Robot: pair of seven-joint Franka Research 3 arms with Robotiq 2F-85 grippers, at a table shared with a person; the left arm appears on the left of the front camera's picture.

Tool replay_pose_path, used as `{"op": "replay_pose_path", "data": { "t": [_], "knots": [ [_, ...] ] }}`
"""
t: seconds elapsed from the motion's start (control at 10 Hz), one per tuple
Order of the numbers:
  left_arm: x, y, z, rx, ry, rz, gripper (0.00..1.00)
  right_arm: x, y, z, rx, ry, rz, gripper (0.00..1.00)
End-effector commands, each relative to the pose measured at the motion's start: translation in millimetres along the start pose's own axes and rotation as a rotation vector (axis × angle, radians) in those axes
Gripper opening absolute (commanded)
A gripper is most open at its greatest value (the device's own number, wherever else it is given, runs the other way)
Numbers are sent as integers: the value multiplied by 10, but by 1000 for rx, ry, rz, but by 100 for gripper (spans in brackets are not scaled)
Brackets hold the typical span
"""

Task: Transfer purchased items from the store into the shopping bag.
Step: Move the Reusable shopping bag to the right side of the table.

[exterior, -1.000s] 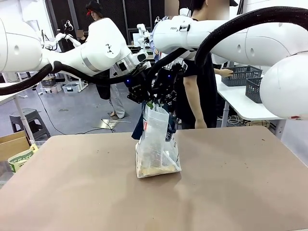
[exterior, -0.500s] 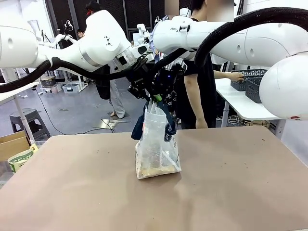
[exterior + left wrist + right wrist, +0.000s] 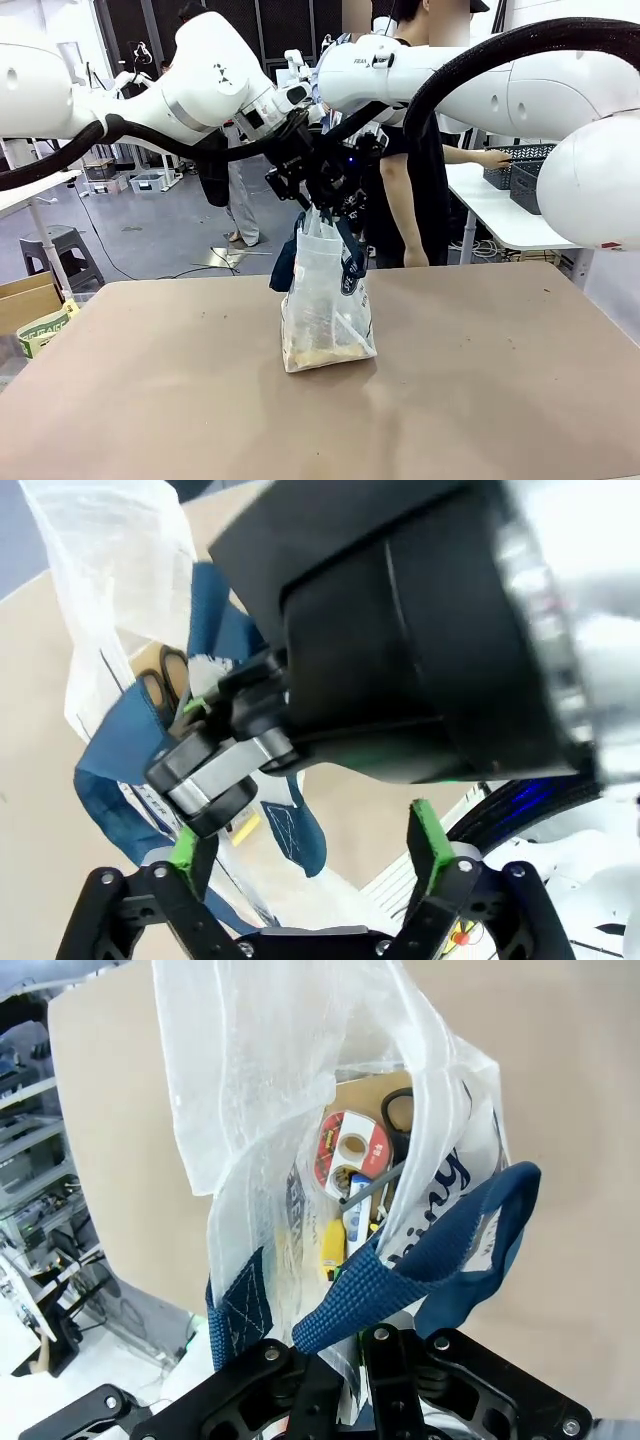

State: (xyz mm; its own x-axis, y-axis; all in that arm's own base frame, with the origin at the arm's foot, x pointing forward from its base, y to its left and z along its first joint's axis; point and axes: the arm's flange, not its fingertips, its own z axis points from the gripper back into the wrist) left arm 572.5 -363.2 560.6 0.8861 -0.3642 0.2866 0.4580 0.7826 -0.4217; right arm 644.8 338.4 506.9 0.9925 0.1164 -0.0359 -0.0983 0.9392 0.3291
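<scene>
The right gripper [image 3: 345, 1360] is pinching the blue strap [image 3: 440, 1230] of the bag [image 3: 328, 310], which is standing mid-worktop [image 3: 150, 380]. The left gripper [image 3: 310, 842], spread and empty, is hovering over the mouth, and items [image 3: 345, 1150] are lying inside. This looks like a drop-off step. Next, the left arm likely needs to lift clear and fetch another item.

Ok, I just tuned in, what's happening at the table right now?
The right gripper is shut on the shopping bag by its navy handle, holding it upright on the table. The left gripper hangs open and empty above its mouth. Several purchased items lie inside. The person behind reaches a hand to a dark basket on a side table.
</scene>
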Motion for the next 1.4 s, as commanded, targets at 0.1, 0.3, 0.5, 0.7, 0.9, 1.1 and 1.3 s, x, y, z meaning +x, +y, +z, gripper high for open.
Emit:
{"op": "replay_pose_path", "data": {
  "t": [0.1, 0.3, 0.5, 0.7, 0.9, 1.1, 1.3],
  "knots": [
    [17, -16, -88, -8, 117, -30, 100, 93, 69, 30, 23, 7, 10, 0],
    [16, -49, -164, 32, 165, -25, 100, 105, 65, 35, 24, 9, 13, 0],
    [12, -88, -238, 53, 217, -16, 100, 104, 69, 39, 26, 9, 14, 0],
    [12, -102, -259, 69, 221, -25, 80, 102, 67, 41, 26, 10, 14, 0],
    [16, -106, -260, 96, 192, 2, 40, 102, 66, 45, 26, 9, 14, 0],
    [-17, -112, -230, 129, 173, 31, 0, 97, 60, 53, 26, 9, 14, 0],
    [-79, -107, -229, 126, 176, 47, 0, 99, 54, 55, 26, 9, 15, 0]
  ]
}}
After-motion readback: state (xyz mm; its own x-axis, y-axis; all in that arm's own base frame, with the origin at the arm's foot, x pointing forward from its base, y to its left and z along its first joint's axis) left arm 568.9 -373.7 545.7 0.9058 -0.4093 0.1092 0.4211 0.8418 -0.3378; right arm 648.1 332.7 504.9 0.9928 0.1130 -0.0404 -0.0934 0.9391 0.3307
